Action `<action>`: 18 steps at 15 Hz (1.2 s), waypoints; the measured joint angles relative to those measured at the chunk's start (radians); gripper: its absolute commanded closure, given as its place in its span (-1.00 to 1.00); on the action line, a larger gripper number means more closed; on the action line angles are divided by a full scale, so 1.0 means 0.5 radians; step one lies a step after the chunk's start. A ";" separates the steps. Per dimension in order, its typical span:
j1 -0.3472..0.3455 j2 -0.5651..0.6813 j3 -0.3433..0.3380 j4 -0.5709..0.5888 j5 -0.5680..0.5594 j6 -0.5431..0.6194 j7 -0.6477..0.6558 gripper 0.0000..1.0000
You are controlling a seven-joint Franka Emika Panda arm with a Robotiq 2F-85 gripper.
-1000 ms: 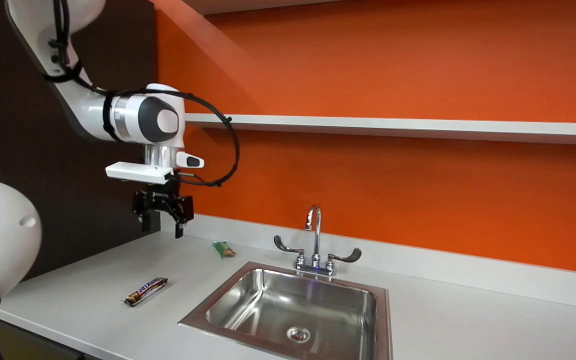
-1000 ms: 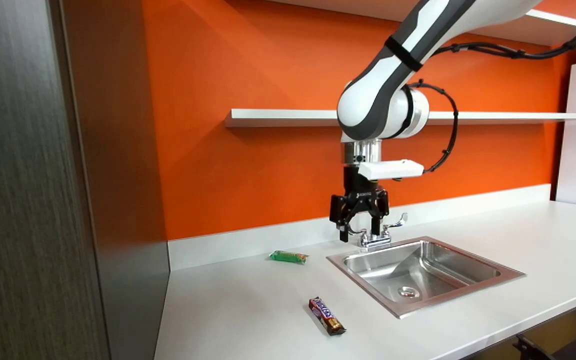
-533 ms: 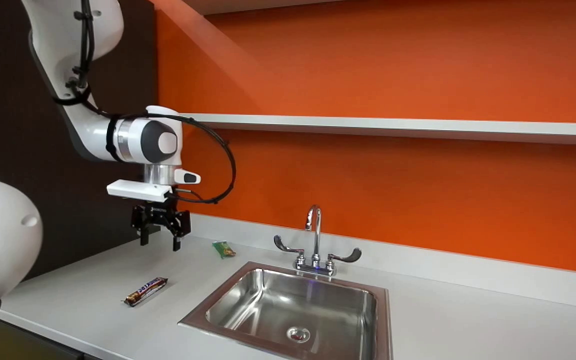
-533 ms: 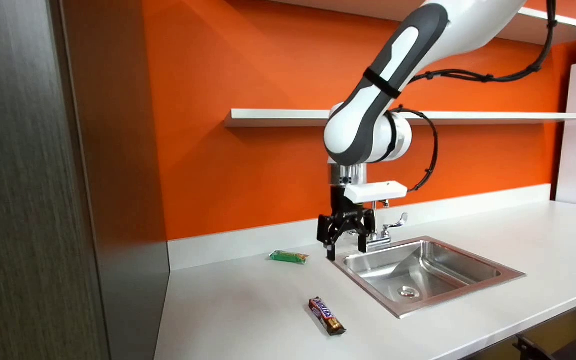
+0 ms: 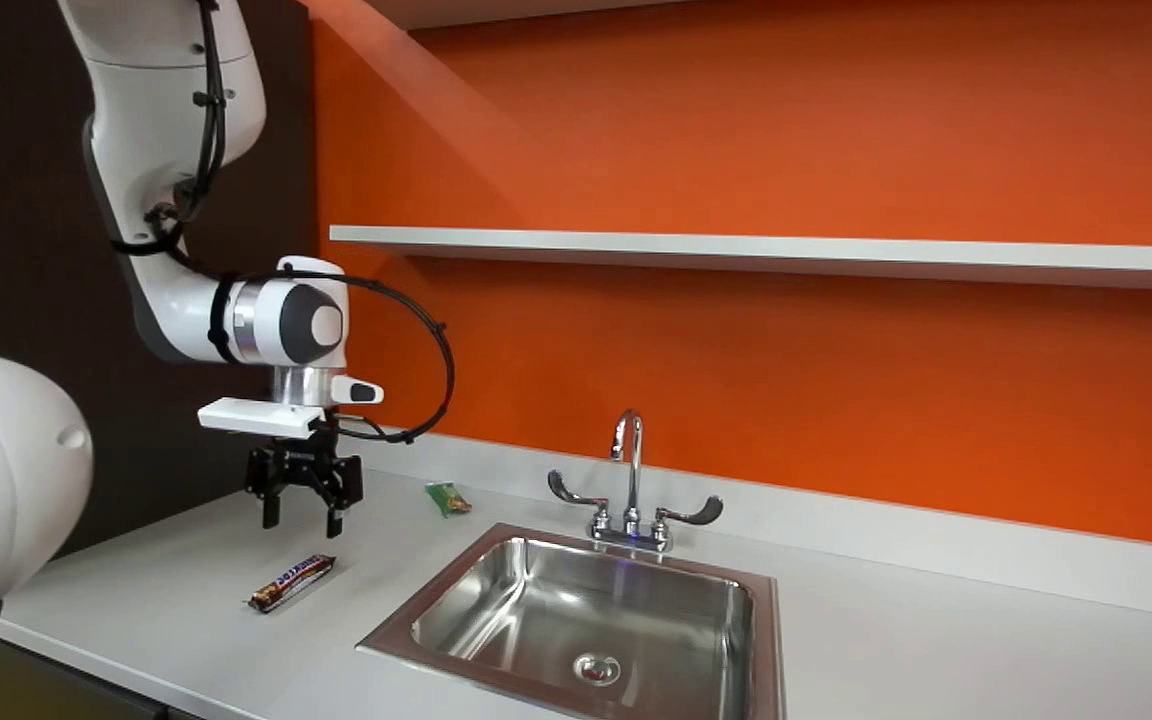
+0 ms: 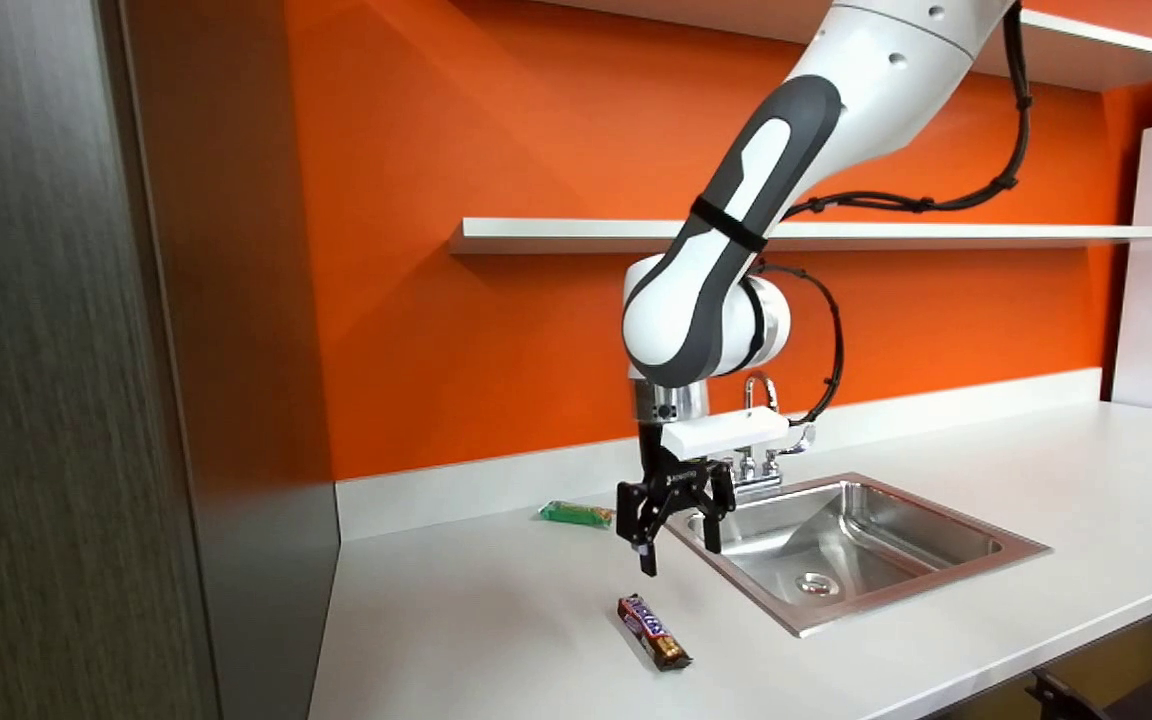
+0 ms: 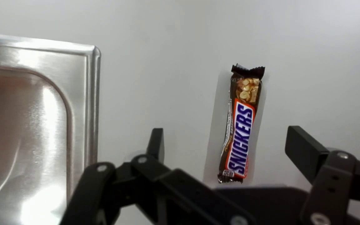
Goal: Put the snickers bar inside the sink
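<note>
from where i stand, a white jointed robot arm with dark grey trim (image 6: 766, 170) reaches down over a smooth white bench (image 5: 936, 650), and the black two-fingered end effector (image 5: 303, 521) at its tip points straight down above the surface – fingers spread wide, holding nothing. the dark brown wrapped snickers bar (image 7: 242, 131), slim and oblong with blue lettering on a red-edged white label, lies flat on the bench, label up. in the wrist view the bar shows in the gap between the two fingers (image 7: 305, 153), in contact with neither. it is outside the rectangular stainless steel sink (image 5: 764, 630) with its flat steel rim – apart from it, and lying roughly along the line of its nearest edge. at the back of the sink stands a chrome faucet with two lever handles (image 5: 633, 500) and a curved spout. a small green wrapped packet (image 5: 449, 498) sits near the low white backsplash (image 5: 936, 540), well away from the bar in both exterior views. behind it all rises a bright orange wall (image 5: 836, 400) with a long white shelf (image 5: 736, 245) across it, and a tall dark brown panel (image 6: 226, 300) stands at the bench's end.
</note>
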State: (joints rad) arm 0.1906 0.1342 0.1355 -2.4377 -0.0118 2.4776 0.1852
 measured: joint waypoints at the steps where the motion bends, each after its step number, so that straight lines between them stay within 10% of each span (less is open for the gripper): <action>1: 0.016 0.035 0.001 0.011 0.000 0.004 0.016 -1.00; 18: 0.097 0.360 -0.015 0.140 0.000 0.208 0.244 -1.00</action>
State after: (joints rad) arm 0.2390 0.3142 0.1281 -2.3679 -0.0117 2.5815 0.3070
